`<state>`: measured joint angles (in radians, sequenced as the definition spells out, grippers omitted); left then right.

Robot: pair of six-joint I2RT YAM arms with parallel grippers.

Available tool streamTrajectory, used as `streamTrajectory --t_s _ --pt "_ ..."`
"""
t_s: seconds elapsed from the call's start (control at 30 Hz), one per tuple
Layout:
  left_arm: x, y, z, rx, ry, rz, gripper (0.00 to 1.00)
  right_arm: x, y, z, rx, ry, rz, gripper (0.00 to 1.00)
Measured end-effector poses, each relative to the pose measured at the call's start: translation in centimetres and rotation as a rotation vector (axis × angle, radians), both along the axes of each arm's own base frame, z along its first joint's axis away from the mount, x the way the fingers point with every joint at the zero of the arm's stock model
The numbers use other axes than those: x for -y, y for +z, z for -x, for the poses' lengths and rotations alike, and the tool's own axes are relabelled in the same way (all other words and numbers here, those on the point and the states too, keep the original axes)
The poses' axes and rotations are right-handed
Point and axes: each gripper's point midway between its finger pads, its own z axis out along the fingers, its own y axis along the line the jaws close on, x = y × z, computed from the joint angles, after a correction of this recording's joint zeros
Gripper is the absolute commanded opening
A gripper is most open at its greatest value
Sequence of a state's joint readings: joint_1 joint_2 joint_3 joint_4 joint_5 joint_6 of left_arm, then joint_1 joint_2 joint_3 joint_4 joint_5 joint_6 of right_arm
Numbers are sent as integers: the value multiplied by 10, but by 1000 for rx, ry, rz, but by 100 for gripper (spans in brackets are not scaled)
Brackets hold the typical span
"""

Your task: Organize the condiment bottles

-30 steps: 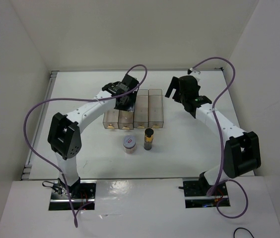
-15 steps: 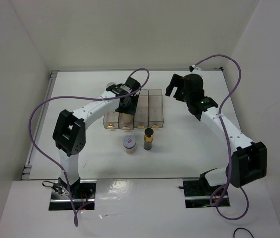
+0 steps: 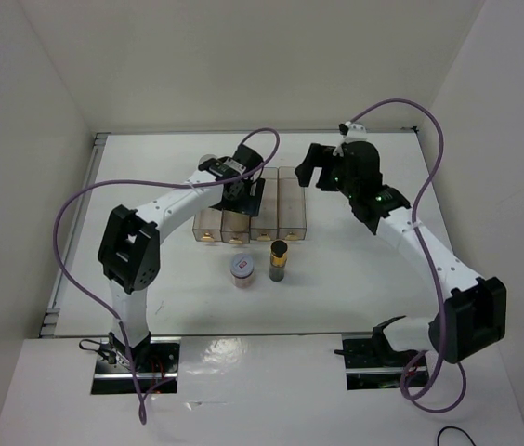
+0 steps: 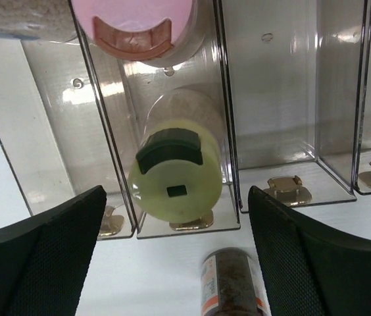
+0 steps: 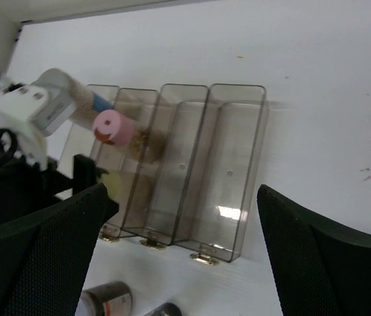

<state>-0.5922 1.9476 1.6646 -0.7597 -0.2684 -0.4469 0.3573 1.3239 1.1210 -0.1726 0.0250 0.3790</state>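
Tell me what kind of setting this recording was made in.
Probably a lab test cell, not a kitchen: a white table boxed in by plain white walls, with the left arm and right arm mounted at its near edge.

Right gripper (image 3: 313, 172): shifts left, closer to the clear rack's (image 3: 292, 200) far right end. Left arm (image 3: 130, 253): elbow edges right.

A flat matte white tabletop (image 3: 355, 269) is boxed in on its left, back and right by plain white panel walls (image 3: 243, 65), with a thin aluminium rail (image 3: 72, 242) along its left edge and a glossy white front ledge (image 3: 262, 381) catching bright, soft reflections.
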Motion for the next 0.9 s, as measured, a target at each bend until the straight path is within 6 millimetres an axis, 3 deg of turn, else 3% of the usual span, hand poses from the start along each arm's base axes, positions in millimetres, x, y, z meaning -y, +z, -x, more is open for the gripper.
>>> streamTrajectory --t_s 0.17,0.4,0.53,0.67,0.9 --pt "-5 26 2 48 12 14 99 -35 25 28 79 138 25 99" --pt "-23 118 8 252 62 98 99 -72 45 72 135 270 26 99" --pt "-41 157 13 338 105 156 99 -77 35 98 119 316 25 99" --pt "-60 158 19 351 138 179 99 -80 17 119 54 339 21 99" --pt "-77 120 29 265 172 157 99 -79 -24 136 -78 334 37 96"
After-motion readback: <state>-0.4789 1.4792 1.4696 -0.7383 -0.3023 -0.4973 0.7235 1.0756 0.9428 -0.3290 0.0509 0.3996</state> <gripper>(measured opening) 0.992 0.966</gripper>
